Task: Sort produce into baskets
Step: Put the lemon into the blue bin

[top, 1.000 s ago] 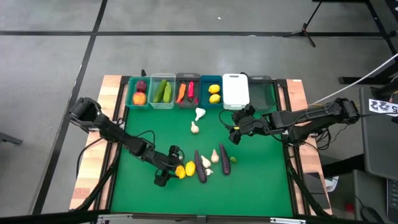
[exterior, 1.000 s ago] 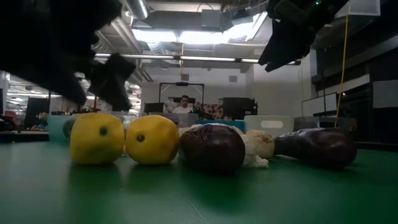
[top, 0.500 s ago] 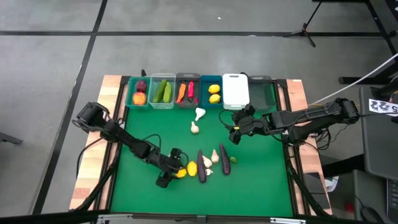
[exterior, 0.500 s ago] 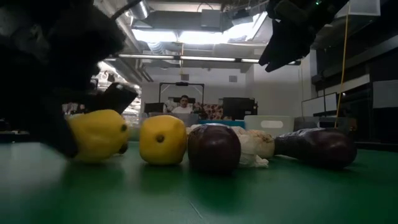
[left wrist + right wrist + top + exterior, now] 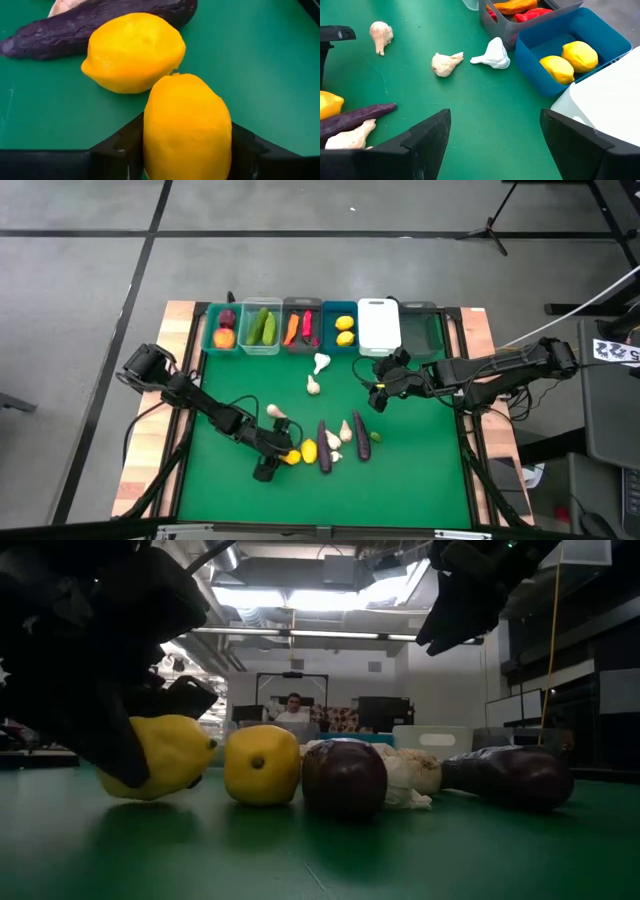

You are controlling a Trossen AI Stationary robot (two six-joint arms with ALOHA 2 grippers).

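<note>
While your left gripper point(image 5: 186, 150) is clenching a lemon point(image 5: 187, 127) between its fingers, a second lemon point(image 5: 132, 52) is lying just beside it, with an eggplant point(image 5: 95, 27) just to the right of that one. Away from that second lemon, toward the near table edge, open green mat point(image 5: 220, 480) is giving you room. A garlic point(image 5: 275, 412) is lying near the arm. Your right gripper point(image 5: 492, 135) is hanging released near the blue bin point(image 5: 570, 37), which is holding two lemons.
</note>
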